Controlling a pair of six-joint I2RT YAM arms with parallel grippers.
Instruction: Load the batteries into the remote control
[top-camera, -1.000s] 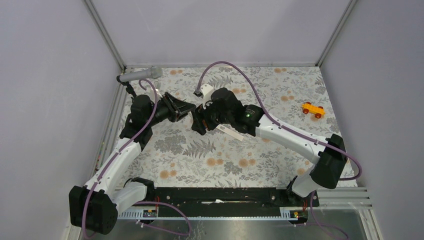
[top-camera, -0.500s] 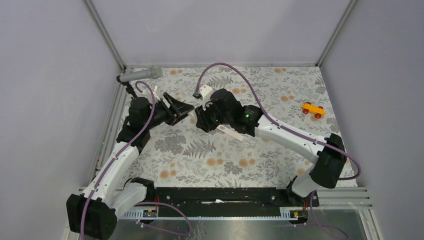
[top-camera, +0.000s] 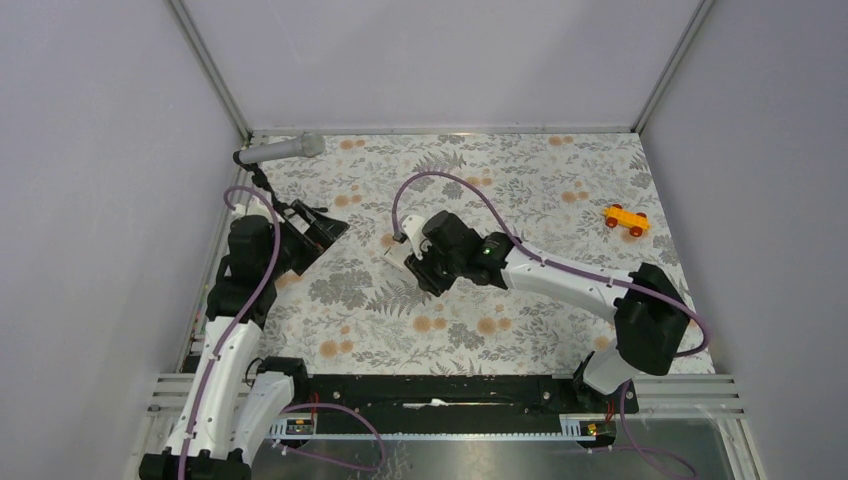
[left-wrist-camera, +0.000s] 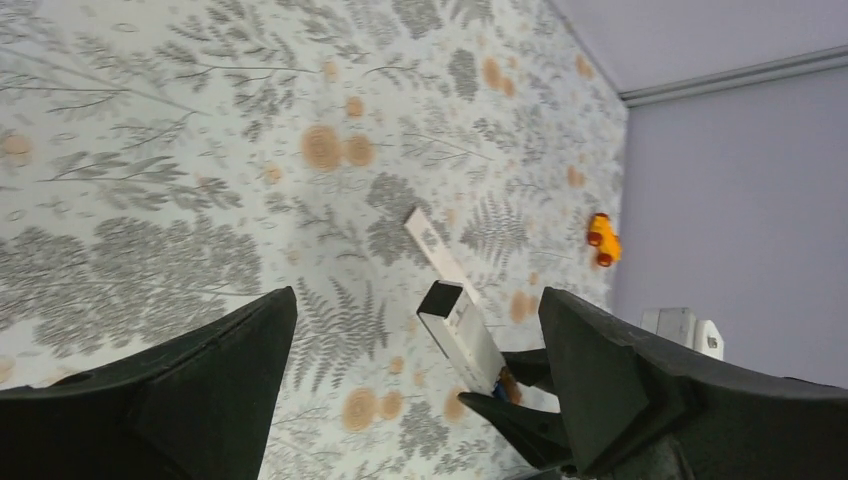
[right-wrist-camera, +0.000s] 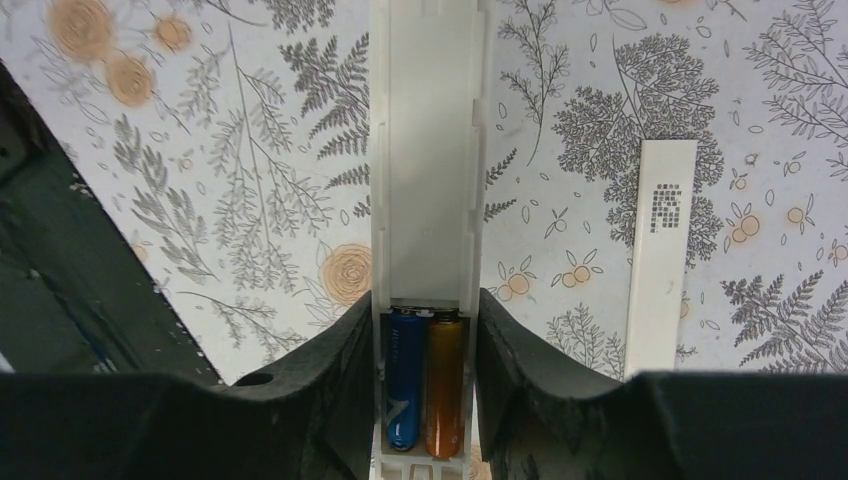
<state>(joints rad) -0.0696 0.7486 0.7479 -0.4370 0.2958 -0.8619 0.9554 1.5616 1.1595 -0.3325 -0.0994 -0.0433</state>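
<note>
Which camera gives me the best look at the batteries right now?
Right wrist: the batteries, blue and orange, lie side by side in the slot of the remote control, which the right gripper grips. Left wrist shows only a far-off sliver of colour; top external hides them under the right arm.

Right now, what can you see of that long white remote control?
The long, slim white plastic remote control has its battery slot uncovered, showing a blue battery and an orange battery side by side at one end. The right end effector clamps its two long sides by the slot. Its separate flat white cover lies apart from it, alongside, on the floral cloth.
</note>
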